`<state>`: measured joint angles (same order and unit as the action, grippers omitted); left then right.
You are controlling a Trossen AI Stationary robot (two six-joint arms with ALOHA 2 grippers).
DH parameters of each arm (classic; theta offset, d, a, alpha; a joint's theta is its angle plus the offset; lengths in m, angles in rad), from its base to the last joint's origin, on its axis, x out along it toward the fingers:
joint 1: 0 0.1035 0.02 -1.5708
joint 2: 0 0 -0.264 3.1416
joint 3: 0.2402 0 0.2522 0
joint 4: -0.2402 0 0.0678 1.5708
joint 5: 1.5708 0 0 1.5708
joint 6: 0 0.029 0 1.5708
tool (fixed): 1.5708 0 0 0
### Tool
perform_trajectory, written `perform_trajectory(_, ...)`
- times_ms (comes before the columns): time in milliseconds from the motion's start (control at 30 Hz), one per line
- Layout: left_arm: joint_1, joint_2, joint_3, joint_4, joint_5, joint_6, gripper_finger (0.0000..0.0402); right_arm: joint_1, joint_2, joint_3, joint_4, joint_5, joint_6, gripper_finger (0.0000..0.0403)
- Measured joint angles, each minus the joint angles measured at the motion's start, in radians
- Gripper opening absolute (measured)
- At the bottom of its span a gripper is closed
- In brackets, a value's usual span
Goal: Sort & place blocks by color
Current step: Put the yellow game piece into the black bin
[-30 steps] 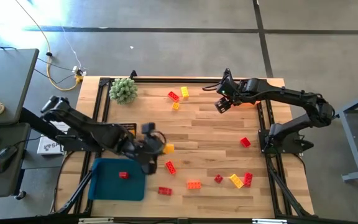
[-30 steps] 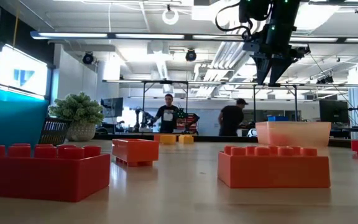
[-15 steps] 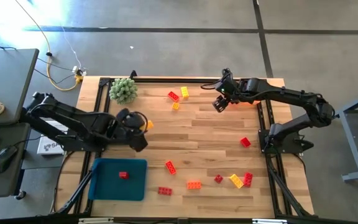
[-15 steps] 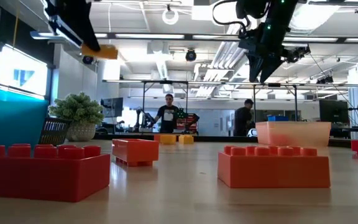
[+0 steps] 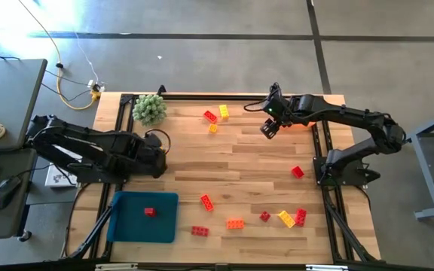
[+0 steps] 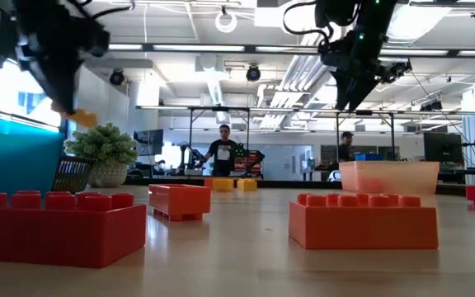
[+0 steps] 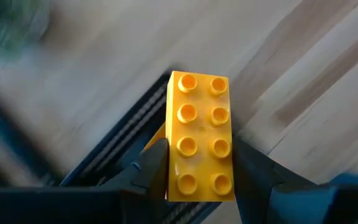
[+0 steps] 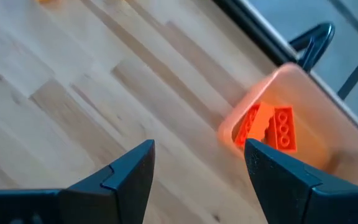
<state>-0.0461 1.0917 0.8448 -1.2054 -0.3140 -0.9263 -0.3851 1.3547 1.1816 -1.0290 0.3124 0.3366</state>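
**Left gripper carries a yellow block near the table's left edge**

High view: the left gripper (image 5: 157, 154) hangs over the table (image 5: 255, 162) by its left edge, beyond the blue tray (image 5: 130, 226) holding one red block (image 5: 150, 212). The right gripper (image 5: 268, 128) hovers near the far right corner. More blocks lie scattered toward the near edge.

Low view: large red and orange blocks fill the foreground.

Left wrist view: fingers pinch a yellow block (image 7: 201, 137).

Right wrist view: fingers spread, empty, before a pink tray (image 8: 316, 99) with orange blocks (image 8: 267, 127).
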Motion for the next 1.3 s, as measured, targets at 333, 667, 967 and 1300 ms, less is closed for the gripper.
perform_trajectory(333, 0.003, -0.001, -0.092, -0.092, 0.071, 0.060, 0.0119, 0.055, 0.000, 0.000, -0.028, -0.038, 0.163, 0.0236)
perform_trajectory(667, 0.060, 0.000, -0.158, -0.007, 0.036, 0.259, 0.0119, 0.221, 0.000, 0.000, 0.030, -0.129, 0.396, 0.0236)
perform_trajectory(967, 0.099, 0.000, -0.158, 0.002, 0.049, 0.283, 0.0131, 0.422, 0.000, 0.000, 0.098, -0.111, 0.483, 0.0236)
perform_trajectory(1300, 0.098, 0.000, -0.158, 0.044, 0.049, 0.258, 0.0184, 0.566, 0.000, 0.000, 0.143, -0.137, 0.456, 0.0236)
